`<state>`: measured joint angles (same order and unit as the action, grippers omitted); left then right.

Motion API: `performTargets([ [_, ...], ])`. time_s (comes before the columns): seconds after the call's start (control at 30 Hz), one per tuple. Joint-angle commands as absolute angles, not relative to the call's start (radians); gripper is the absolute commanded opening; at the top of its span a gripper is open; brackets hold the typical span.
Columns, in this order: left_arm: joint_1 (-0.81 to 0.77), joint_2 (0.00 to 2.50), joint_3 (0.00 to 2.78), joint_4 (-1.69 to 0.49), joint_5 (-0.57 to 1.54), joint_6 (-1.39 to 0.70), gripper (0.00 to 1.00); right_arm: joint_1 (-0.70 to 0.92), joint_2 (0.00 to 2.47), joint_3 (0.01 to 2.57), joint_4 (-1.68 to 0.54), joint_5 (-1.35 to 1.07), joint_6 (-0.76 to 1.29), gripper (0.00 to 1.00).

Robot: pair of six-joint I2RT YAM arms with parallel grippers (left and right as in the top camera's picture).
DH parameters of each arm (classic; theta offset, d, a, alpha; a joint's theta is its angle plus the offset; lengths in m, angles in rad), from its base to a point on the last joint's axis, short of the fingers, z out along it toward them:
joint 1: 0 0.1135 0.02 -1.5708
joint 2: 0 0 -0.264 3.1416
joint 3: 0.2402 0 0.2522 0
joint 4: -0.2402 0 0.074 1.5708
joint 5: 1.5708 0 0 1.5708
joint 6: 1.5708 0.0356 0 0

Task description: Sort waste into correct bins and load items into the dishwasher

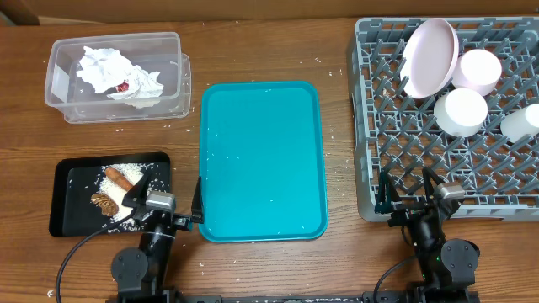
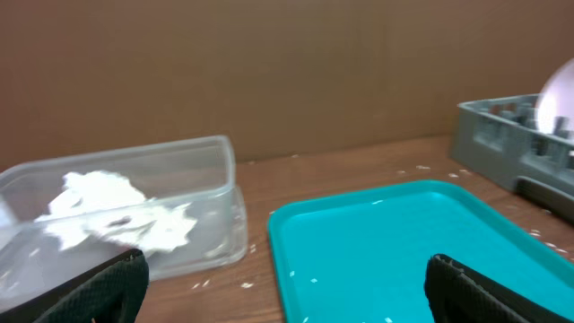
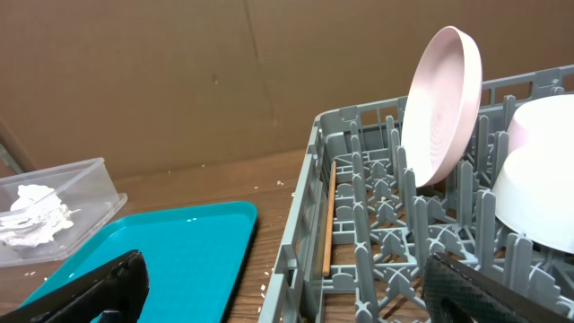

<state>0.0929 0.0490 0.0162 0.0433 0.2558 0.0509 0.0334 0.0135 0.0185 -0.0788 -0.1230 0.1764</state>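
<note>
Pink-white and smooth, the large round plate (image 1: 429, 57) stands on edge between the pegs of the square grey plastic dish rack (image 1: 404, 160). Two small white bowls (image 1: 477, 71) and a small white cup (image 1: 522, 122) sit close beside it. These look stiff, slick and probably breakable. A pinch across the rim seems the safest hold, since a smooth curved wall would likely slip.

Inside the clear plastic rectangular tub (image 1: 114, 35) lie the crumpled white paper napkin (image 1: 105, 71) and the red snack wrapper (image 1: 123, 87). Both are light and soft, so any raised fold would do.

On the shallow black rectangular tray (image 1: 67, 210) rest the orange carrot (image 1: 118, 178), the brown food lump (image 1: 104, 203) and loose white rice (image 1: 135, 168). The carrot looks firm but apt to roll, so it is best taken across its middle. The lump may crumble, and the rice is too fine to pinch.

A few grains dot the teal rectangular tray (image 1: 261, 160) and the wooden counter (image 1: 269, 50).

The left pincer (image 2: 300, 292) and the right pincer (image 1: 408, 192) are both spread wide and hold nothing.
</note>
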Motion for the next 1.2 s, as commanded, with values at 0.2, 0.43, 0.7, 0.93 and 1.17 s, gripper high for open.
performTargets([
  [0.2,0.089,0.003,0.005,-0.078,0.006,-0.075,1.0,0.03,0.003,0.008,-0.073,-0.116,0.178,1.0],
  [0.43,0.089,0.003,0.005,-0.078,0.007,-0.029,1.0,0.03,0.003,0.008,-0.074,-0.116,0.178,1.0],
  [0.7,0.089,0.004,0.005,-0.078,0.008,-0.03,1.0,0.03,0.003,0.008,-0.073,-0.116,0.178,1.0],
  [0.93,0.089,0.004,0.005,-0.078,0.009,-0.03,1.0,0.03,0.003,0.008,-0.073,-0.116,0.178,1.0],
  [1.17,0.089,0.004,0.005,-0.078,0.011,-0.03,1.0,0.03,0.003,0.008,-0.073,-0.116,0.178,1.0],
])
